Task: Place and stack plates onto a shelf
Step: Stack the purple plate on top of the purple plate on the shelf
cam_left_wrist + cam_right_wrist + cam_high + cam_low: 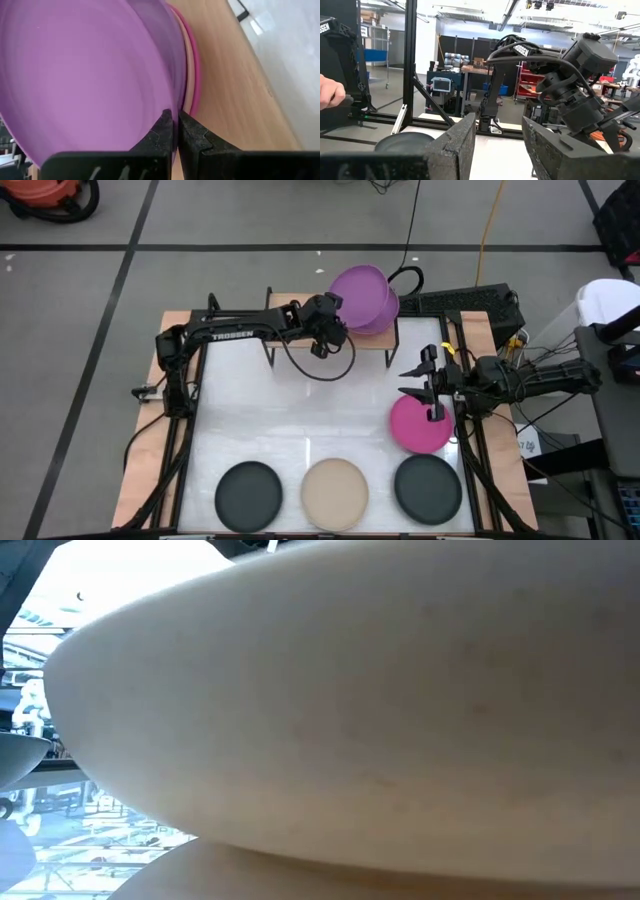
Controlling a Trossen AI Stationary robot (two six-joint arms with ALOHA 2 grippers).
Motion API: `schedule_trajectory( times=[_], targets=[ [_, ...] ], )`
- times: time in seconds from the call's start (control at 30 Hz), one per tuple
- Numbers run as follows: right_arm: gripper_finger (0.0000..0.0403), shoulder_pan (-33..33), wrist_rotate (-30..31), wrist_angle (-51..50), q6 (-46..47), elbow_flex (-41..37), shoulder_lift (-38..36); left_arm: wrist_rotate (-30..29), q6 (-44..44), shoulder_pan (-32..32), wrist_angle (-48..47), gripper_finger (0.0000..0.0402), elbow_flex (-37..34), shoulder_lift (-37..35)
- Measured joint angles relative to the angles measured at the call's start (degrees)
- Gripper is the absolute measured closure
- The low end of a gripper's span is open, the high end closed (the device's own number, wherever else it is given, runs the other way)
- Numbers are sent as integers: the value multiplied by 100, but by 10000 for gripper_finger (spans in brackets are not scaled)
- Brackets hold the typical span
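My left gripper (335, 323) reaches over the wooden shelf (300, 330) at the table's far edge and is shut on a purple plate (362, 295), which fills the left wrist view (80, 75). Under that plate, pink and magenta rims (192, 65) of a stack show on the shelf top (235, 85). My right gripper (426, 388) hangs open over the far edge of a magenta plate (420, 428) that lies flat on the table's right side. Its fingers (455, 145) point level toward the table's left. My left gripper (176, 125) pinches the purple plate's rim (167, 97) between its two fingers, at the edge toward the table's left. The fingers come slanting down from the left. The plate is tilted above the stack on the shelf's right half; whether it touches the stack I cannot tell.
Along the table's near edge lie a black plate (250, 495), a beige plate (335, 492) and another black plate (428, 485). The beige plate (340, 720) blocks the low view. The shelf's left half is bare wood. A person's hand (330, 95) shows beyond the table.
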Motion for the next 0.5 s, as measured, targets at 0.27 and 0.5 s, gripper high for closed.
schedule_trajectory(
  times=[0.27, 0.5],
  targets=[
    [261, 0, -2, -40, -26, 0, 0, -15, 24, -111, 417, 313, 0, 0],
    [261, 0, -1, -96, -19, 0, 0, -452, -115, -201, 690, 237, -1, -9]
  ],
)
